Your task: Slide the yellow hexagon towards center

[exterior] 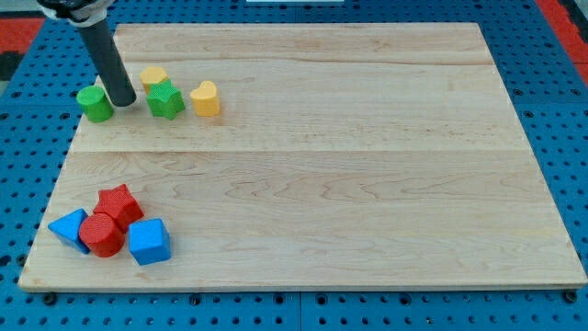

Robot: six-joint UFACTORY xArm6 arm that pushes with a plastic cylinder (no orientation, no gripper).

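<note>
Step in hand: approach. My tip [123, 103] is in the upper left of the frame, down on the wooden board [322, 184], between the green cylinder [95, 103] and the green star block [165, 99]. There is no claw on this rig, only a rod, so no open or shut state applies.

The yellow hexagon [153, 77] lies just up and right of my tip, apparently not touching it; the view is too coarse to confirm. A second yellow block [205, 98], possibly heart-shaped, sits further right.

Next move, by my judgement: reposition behind the hexagon's upper-left side, then push down-right towards centre, clear of the green star block.
</note>
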